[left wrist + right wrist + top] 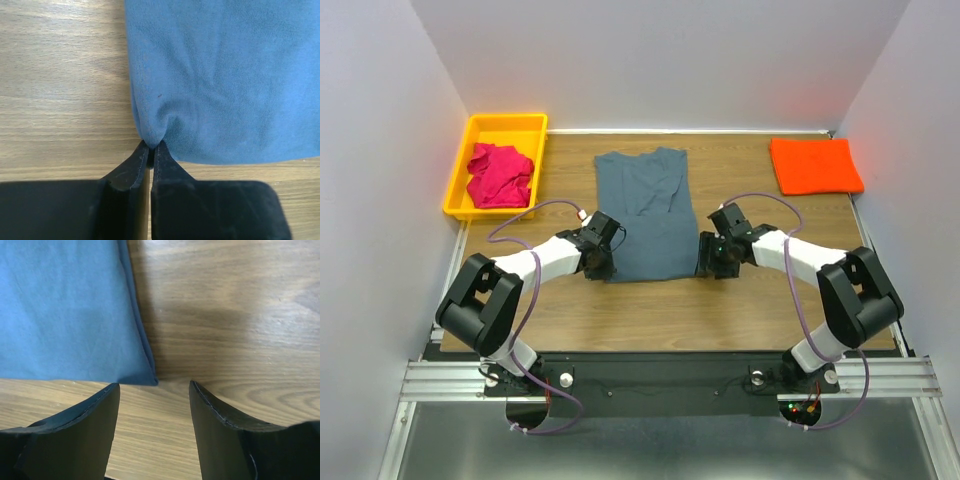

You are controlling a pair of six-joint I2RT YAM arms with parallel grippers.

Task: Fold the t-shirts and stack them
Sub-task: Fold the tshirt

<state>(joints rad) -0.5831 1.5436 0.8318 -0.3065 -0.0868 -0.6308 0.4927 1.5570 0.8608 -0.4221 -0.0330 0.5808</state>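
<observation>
The grey-blue t-shirt [642, 215] lies flat at the middle of the tabletop [720, 310], neckline toward the far edge, hem toward the near edge; the orange t-shirt [815, 165] sits folded at the far right corner, and the magenta t-shirt [500, 175] is bunched in the yellow bin [505, 122] at the far left corner.

The main risk, as I judge it, is an uneven lift. The left gripper [151, 150] has only the very tip of the cloth, so that thin bite could slip free under the shirt's weight. The right gripper [154, 387] holds nothing, so a pull from the left alone would skew the hem and drag the shirt across the wood. The right fingers might also close short of the cloth and pinch only air.

The left gripper is clamped on the shirt's near left corner, with the fabric puckering into its tips. The right gripper stands with its jaws apart, and the near right corner lies just beyond them, nearer its left finger and not yet between them.
</observation>
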